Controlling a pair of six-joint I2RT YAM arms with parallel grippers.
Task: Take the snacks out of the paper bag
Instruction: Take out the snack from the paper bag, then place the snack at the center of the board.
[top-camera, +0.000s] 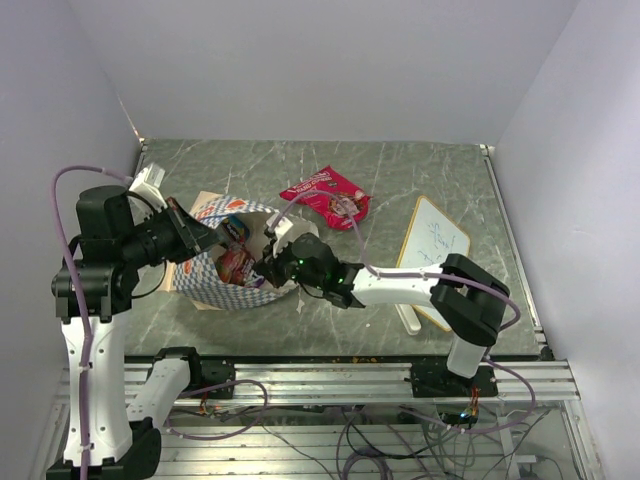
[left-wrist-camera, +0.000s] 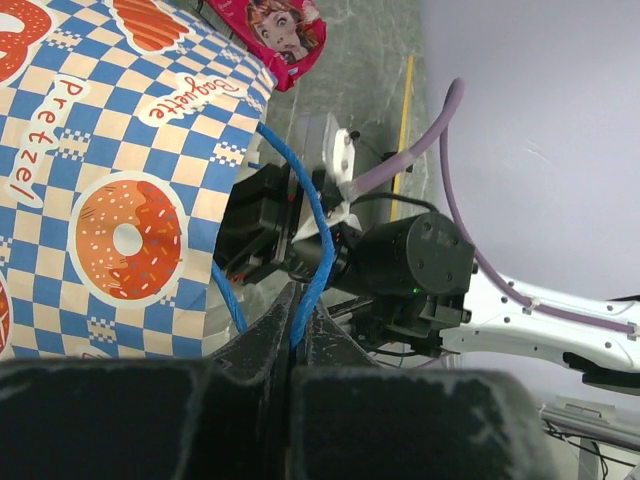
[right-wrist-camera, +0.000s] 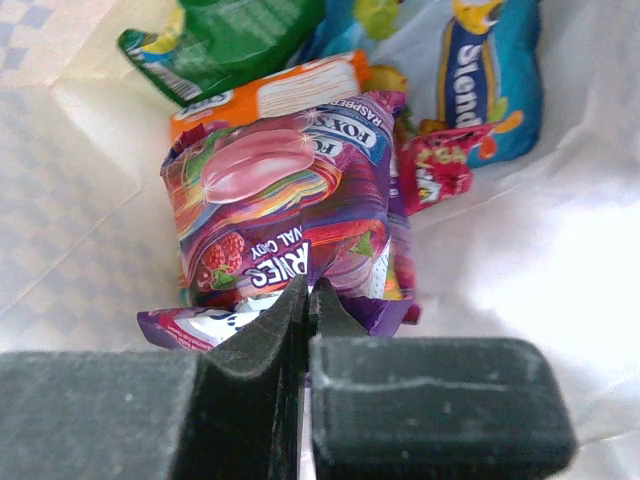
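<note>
**The right gripper (right-wrist-camera: 305, 300) is pinched shut on the lower edge of the purple packet (right-wrist-camera: 290, 210), deep inside the paper bag (left-wrist-camera: 120, 130).**
That packet looks light, glossy and crinkly, so thin film may slip from the grip; its crimped seam is probably the firmest hold. An orange packet (right-wrist-camera: 270, 95), green packet (right-wrist-camera: 220, 40), blue-green packet (right-wrist-camera: 490, 70) and small red packet (right-wrist-camera: 440, 165) lie just behind it on the cream lining. The left gripper (left-wrist-camera: 292, 320) is closed on the bag's blue string handle (left-wrist-camera: 318, 235); the soft paper could tear if tugged. A larger red bag (top-camera: 327, 197) lies on the desk (top-camera: 420, 170) beyond.
</note>
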